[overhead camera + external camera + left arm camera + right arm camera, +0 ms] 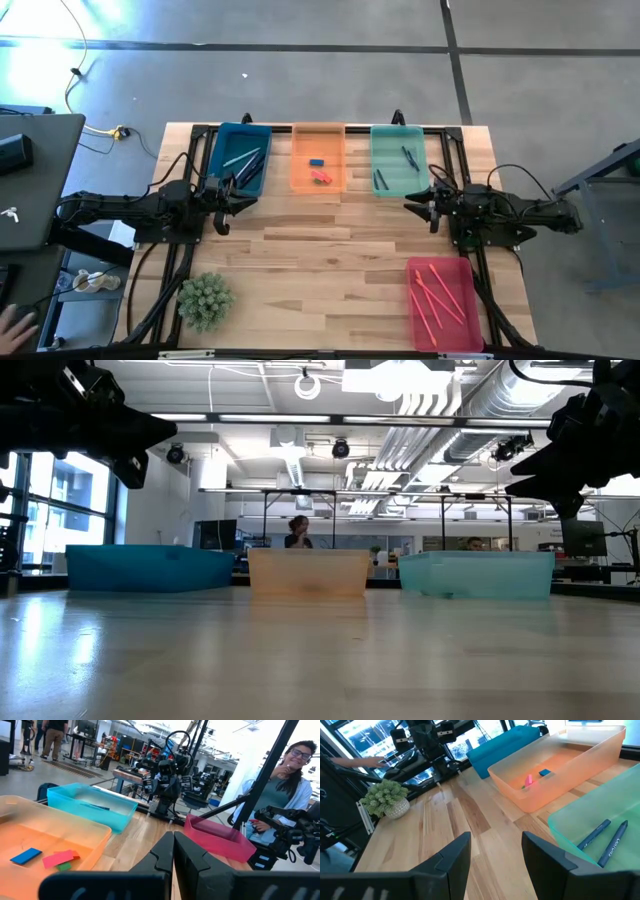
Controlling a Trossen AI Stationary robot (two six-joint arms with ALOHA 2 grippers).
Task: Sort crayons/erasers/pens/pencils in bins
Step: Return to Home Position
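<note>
Left claw clenched, holding nothing, above the table just in front of the blue bin. Right claw released, in front of the teal bin. Erasers, blue, pink, red and green, lie in the orange bin.

Grey concrete floor, exposed ceiling ducts

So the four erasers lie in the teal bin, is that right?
No. The four erasers lie in the orange bin, as the high view shows; the teal bin holds only thin sticks.
</note>
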